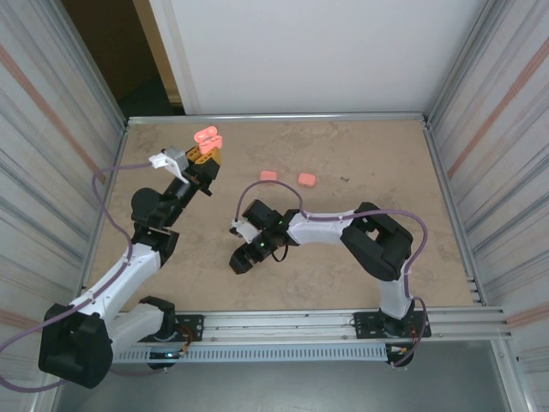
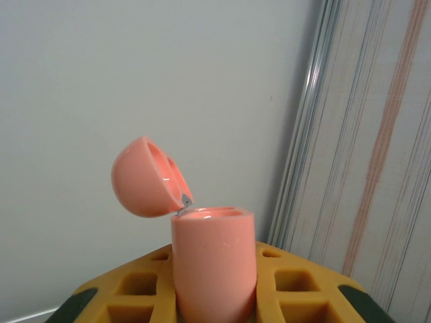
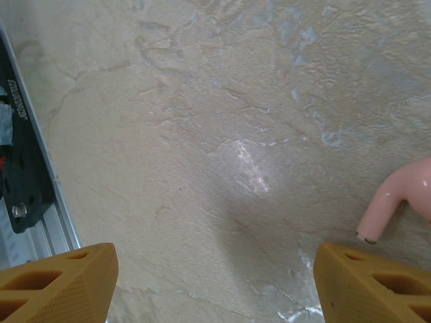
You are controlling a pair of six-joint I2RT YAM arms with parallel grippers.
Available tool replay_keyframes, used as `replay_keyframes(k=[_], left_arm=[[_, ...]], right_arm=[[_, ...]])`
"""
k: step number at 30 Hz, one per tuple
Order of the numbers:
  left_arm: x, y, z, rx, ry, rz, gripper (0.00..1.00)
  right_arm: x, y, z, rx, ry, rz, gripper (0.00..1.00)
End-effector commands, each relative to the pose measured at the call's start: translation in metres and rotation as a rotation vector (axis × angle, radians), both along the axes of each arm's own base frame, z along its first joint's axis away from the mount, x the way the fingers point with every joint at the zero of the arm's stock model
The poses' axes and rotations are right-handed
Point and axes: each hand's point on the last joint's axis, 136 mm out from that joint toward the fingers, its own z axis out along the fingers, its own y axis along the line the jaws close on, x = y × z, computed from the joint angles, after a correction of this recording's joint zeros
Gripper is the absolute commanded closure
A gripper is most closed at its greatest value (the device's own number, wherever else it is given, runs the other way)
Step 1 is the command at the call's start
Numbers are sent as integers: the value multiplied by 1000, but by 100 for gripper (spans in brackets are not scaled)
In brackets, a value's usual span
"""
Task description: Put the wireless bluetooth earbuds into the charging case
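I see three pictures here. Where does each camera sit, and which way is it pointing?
Top external: fixed above and behind the arms, looking down at the table; both arms, left pincer and right pincer show.
Left wrist: on the left arm, looking along its yellow pads at the open pink case they clamp, wall behind.
Right wrist: on the right arm, looking down at the table past its spread yellow fingertips; an earbud lies at the right edge.
Shared: top and left wrist views both show the open case.

Beige marbled tabletop (image 1: pixel 386 163) between striped side walls (image 1: pixel 506 129), white panel (image 1: pixel 300 51) behind, dark opening (image 1: pixel 111 51) far left
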Motion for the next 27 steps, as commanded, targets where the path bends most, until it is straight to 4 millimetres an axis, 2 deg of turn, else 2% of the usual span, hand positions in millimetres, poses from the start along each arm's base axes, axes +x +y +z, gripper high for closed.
replay_keyframes(k=[1,5,9,12,18,27], left_arm=[[-1,3,9,-17,-27,9,100],[-2,4,10,-16,-29,10,100],[-2,4,9,-20,-27,12,100],[-3,4,10,-22,-30,11,100],[-5,6,11,-22,-32,14,100],[-5,6,12,-25,-34,12,100]], right_arm=[[-6,-2,4,7,31,-4,24],[2,-11,18,13,-5,-18,25],[18,-23,34,25,-55,-36,25],[33,-25,38,33,-82,-36,28],[53,-11,37,32,-127,12,30],[63,10,16,23,-117,58,34]])
